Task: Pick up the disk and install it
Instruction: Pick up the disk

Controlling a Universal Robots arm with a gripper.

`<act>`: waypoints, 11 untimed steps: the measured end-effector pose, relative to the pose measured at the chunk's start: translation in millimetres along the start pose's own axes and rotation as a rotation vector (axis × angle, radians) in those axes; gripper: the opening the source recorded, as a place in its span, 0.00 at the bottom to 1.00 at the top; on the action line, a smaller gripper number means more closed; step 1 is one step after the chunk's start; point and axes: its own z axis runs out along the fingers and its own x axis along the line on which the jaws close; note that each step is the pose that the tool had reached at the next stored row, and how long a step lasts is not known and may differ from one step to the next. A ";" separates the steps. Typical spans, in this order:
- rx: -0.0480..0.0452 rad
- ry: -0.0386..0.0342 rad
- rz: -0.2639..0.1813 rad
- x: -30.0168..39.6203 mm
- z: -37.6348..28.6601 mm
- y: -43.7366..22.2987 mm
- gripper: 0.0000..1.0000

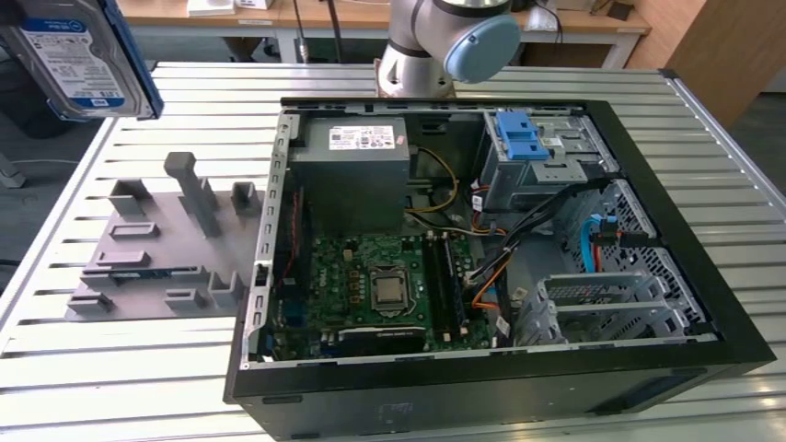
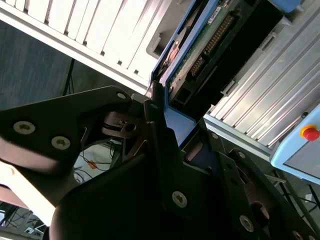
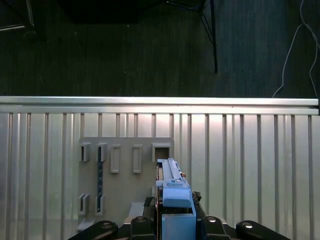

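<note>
arm (image 1: 445, 41): blue-capped joint at exterior view's top | jaws: clamped on the disk (image 1: 80, 55), held aloft

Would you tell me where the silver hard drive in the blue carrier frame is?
The silver hard drive hangs in the gripper at the exterior view's upper left, above the grey slotted fixture.

Holder tray (image 1: 138, 245) exterior view's left of case (image 1: 491, 387)
</note>
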 end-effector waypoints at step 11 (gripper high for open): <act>-0.0001 0.0000 0.000 -0.3 -11.9 0.3 0.36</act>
